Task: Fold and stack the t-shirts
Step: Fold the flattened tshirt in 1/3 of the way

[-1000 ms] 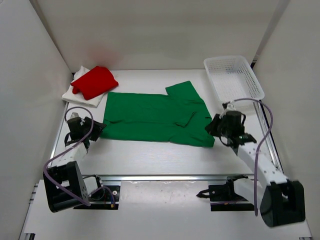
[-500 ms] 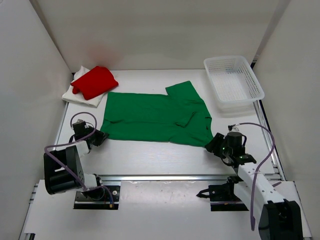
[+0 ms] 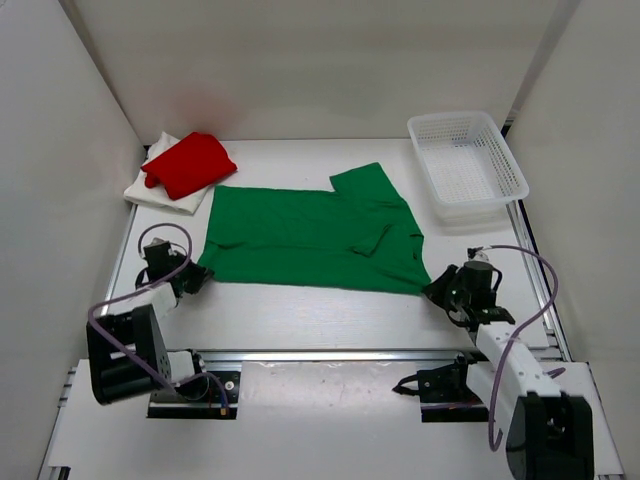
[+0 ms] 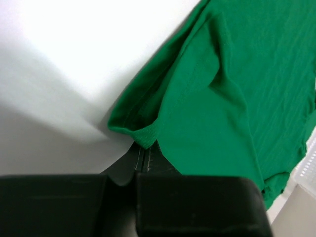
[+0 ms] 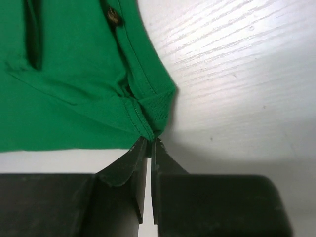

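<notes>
The green t-shirt (image 3: 310, 235) lies spread flat across the middle of the table. My left gripper (image 3: 197, 277) is shut on its near left corner, and the left wrist view shows that cloth (image 4: 217, 98) bunched at the closed tips of the left gripper (image 4: 142, 149). My right gripper (image 3: 433, 290) is shut on the near right corner. In the right wrist view the hemmed edge of the cloth (image 5: 74, 74) runs in between the tips of the right gripper (image 5: 150, 140). At the back left, the red t-shirt (image 3: 190, 163) rests folded on the white t-shirt (image 3: 158, 192).
A white lattice basket (image 3: 468, 160) stands at the back right, beyond the right arm. White walls close in the left, right and back sides. A metal rail (image 3: 320, 355) runs along the table's near edge between the two arm bases.
The left gripper has closed on the shirt's near left corner. The right arm drew back toward the near edge, opened, then closed on the near right corner.
</notes>
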